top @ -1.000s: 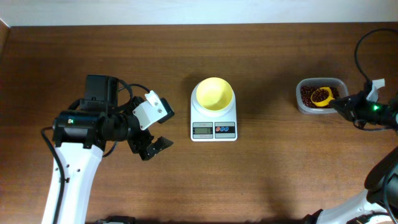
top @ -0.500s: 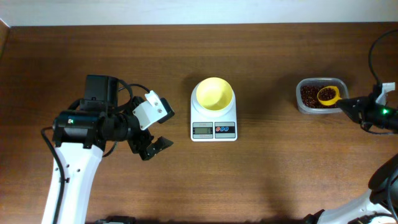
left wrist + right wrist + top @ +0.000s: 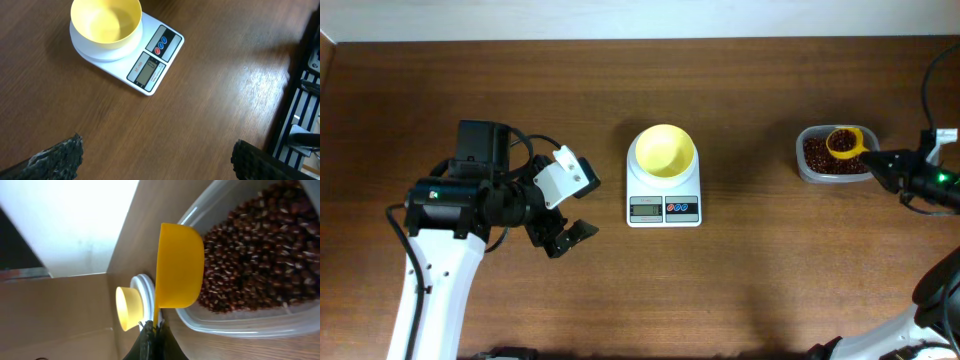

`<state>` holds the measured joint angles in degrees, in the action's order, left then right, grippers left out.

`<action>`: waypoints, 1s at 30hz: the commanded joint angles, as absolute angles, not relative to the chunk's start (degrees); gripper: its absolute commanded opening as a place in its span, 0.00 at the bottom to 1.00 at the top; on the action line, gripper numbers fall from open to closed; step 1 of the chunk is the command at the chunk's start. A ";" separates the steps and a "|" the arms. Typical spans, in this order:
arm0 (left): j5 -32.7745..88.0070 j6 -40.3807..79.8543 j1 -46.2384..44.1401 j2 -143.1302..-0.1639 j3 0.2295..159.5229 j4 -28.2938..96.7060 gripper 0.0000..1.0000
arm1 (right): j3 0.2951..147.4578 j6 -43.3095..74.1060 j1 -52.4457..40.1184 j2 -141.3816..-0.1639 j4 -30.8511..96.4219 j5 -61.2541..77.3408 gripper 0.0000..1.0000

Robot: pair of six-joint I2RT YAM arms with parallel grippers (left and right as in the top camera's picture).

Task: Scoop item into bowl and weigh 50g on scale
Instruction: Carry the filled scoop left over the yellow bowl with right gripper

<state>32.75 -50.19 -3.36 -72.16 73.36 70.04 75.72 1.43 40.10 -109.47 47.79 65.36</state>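
Starting at the right end effector [image 3: 876, 159]: it's clamped on the thin handle of the yellow scoop [image 3: 841, 143], and in the wrist view we can see the handle disappear between the closed fingers [image 3: 150, 336] at the bottom. The scoop hangs over the clear tub [image 3: 804, 170], above the beans [image 3: 817, 152]. From overhead there's something dark in its cup, so we'd guess it's loaded, though the wrist camera only catches the cup's outside [image 3: 177, 267] and can't confirm that. Its long axis runs roughly left-right across the counter [image 3: 770, 280], handle back toward the right arm, cup end pointing left and slightly away from the robot, toward the scale [image 3: 663, 208]. The cup's mouth faces up. The bowl [image 3: 665, 150] sits on the scale's platform, well apart from the tub, and looks completely empty from the left wrist view [image 3: 106, 22]. The display [image 3: 147, 72] reads 0. The left end effector [image 3: 565, 235] hovers over bare counter to the left of the scale, spread wide and gripping nothing. So progress-wise we reckon this is the very first scoop: bowl placed, nothing poured, and all the carrying, tipping and topping up to 50g remains.
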 commanded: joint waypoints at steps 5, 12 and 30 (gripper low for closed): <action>32.99 -51.31 -3.20 -71.24 74.15 69.95 0.99 | 75.11 0.86 37.74 -110.00 47.81 73.63 0.04; 32.99 -51.31 -3.20 -71.24 74.15 69.95 0.99 | 75.11 0.86 31.00 -110.00 47.81 76.25 0.04; 32.99 -51.31 -3.20 -71.24 74.15 69.95 0.99 | 75.11 0.89 11.64 -110.00 46.76 79.09 0.04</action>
<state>32.75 -50.22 -3.36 -72.16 73.36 70.02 75.72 1.50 13.85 -109.49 47.57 76.23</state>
